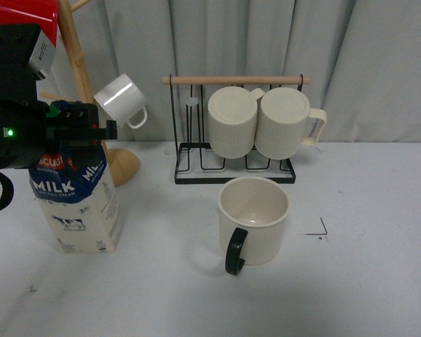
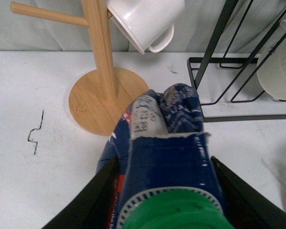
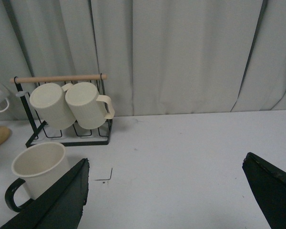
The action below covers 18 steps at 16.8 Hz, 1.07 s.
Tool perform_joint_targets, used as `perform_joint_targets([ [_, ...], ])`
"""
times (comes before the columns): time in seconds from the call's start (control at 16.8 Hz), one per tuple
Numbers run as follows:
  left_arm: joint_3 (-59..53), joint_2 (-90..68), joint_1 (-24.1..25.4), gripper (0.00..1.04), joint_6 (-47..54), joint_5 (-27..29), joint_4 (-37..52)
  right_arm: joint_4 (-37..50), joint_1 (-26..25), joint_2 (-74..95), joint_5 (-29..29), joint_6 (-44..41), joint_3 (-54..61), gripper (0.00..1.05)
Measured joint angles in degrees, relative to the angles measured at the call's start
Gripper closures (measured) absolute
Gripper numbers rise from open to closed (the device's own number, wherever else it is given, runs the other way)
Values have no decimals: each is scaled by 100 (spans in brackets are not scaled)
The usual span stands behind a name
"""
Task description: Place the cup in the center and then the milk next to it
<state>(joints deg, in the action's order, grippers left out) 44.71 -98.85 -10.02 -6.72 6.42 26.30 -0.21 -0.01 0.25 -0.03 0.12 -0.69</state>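
The cup [image 1: 254, 220], cream-white with a black handle, stands upright on the table's middle; it also shows in the right wrist view [image 3: 37, 171]. A black corner mark [image 1: 318, 229] lies to its right. The milk [image 1: 77, 203], blue top and cream base with a cow picture, stands at the left. My left gripper [image 1: 70, 130] is closing on the milk's top; in the left wrist view the black fingers [image 2: 100, 198] press both sides of the carton [image 2: 169, 157] behind its green cap [image 2: 174, 214]. My right gripper [image 3: 169, 200] is open and empty above bare table, right of the cup.
A black wire rack [image 1: 231, 165] with a wooden bar holds two ribbed cream mugs [image 1: 233, 121] behind the cup. A wooden mug tree [image 1: 116, 165] with a small white mug [image 1: 121, 100] stands behind the milk. A grey curtain hangs along the back.
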Motion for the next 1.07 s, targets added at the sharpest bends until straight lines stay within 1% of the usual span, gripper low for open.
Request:
perform_joint_targets([
  [0.18, 7, 0, -9, 79, -44, 39, -50, 0, 0, 0, 0, 0, 0, 6],
  [0.24, 11, 0, -28, 86, -35, 85, -59, 0, 0, 0, 2, 0, 0, 6],
  [0.36, 22, 9, -68, 88, -35, 109, -96, 0, 0, 0, 0, 2, 0, 6],
  [0.48, 31, 111, -214, 88, -42, 131, -245, 0, 0, 0, 0, 2, 0, 6],
  [0.66, 116, 149, -627, 88, -76, 129, -332, 0, 0, 0, 0, 0, 0, 6],
  [0.84, 236, 149, -957, 88, -201, 153, -177, 0, 0, 0, 2, 0, 0, 6],
  [1.07, 254, 114, -1311, 88, -229, 372, -48, 0, 0, 0, 2, 0, 0, 6],
])
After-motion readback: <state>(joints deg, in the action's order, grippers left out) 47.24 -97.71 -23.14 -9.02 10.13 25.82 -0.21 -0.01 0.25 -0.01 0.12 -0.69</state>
